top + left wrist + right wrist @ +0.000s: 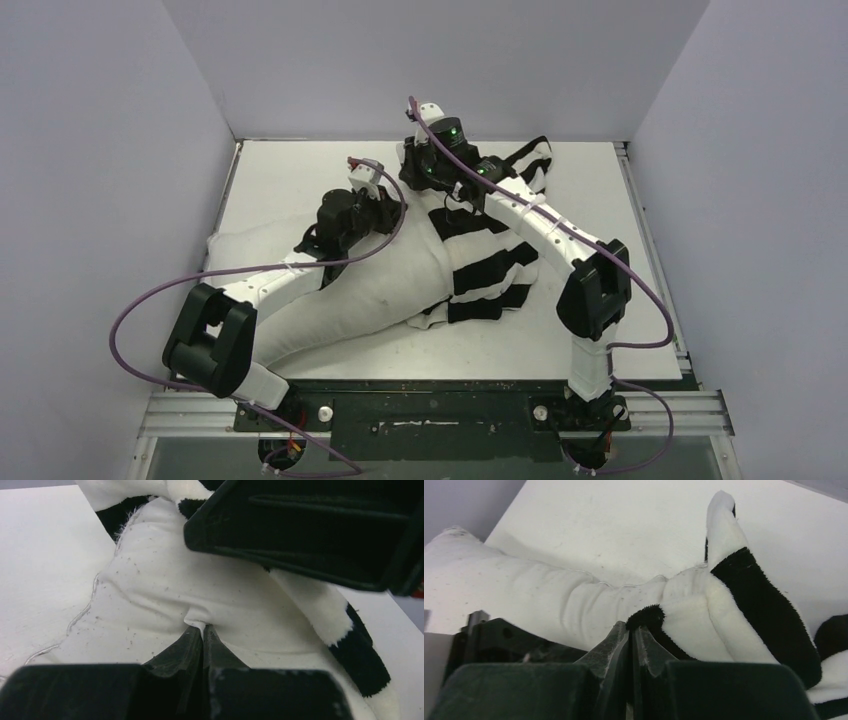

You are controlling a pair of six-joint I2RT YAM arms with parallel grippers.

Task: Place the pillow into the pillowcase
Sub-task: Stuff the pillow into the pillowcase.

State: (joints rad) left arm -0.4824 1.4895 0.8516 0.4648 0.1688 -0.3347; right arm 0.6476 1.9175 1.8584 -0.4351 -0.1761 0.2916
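The off-white pillow (340,290) lies diagonally on the table, its far right end inside the black-and-white striped pillowcase (490,265). My left gripper (392,215) is shut on a small fold of the pillow's fabric (165,590) next to the pillowcase opening; the left wrist view shows its tips (204,628) pinching that fold. My right gripper (443,192) is shut on the black edge of the pillowcase (744,610) at its mouth; the right wrist view shows its tips (631,628) on that edge, with the pillow (524,600) right behind. The pillow's blue tag is out of view.
The white table (300,170) is walled by grey panels on the left, back and right. The two wrists are close together over the pillowcase mouth; the right arm's black body (310,530) fills the top of the left wrist view. A striped pillowcase corner (535,160) lies at the back.
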